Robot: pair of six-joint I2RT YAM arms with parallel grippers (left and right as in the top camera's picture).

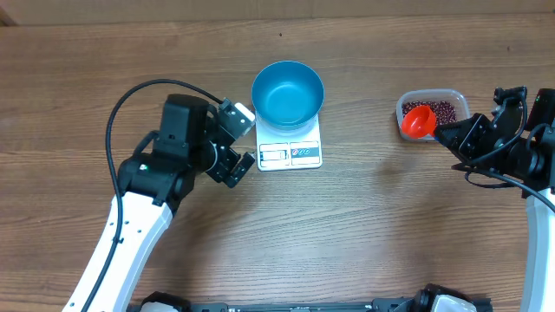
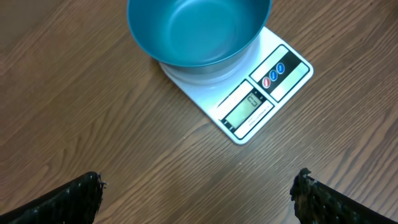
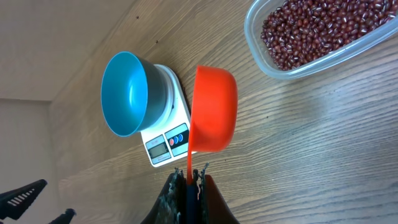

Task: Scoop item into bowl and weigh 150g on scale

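Note:
The blue bowl (image 1: 288,92) stands empty on the white scale (image 1: 290,152), whose display (image 2: 249,106) faces the front. Red-brown beans (image 1: 433,110) fill a clear tub (image 1: 462,102) at the right; they also show in the right wrist view, beans (image 3: 317,31). My right gripper (image 3: 189,174) is shut on the handle of a red scoop (image 3: 214,109), which hangs over the tub's left end (image 1: 419,121). My left gripper (image 1: 239,140) stands open just left of the scale, its fingertips (image 2: 84,193) wide apart over bare wood.
The wooden table (image 1: 373,225) stretches around everything. A black cable (image 1: 121,113) loops over the left arm. The table's far edge (image 1: 130,22) runs along the top of the overhead view.

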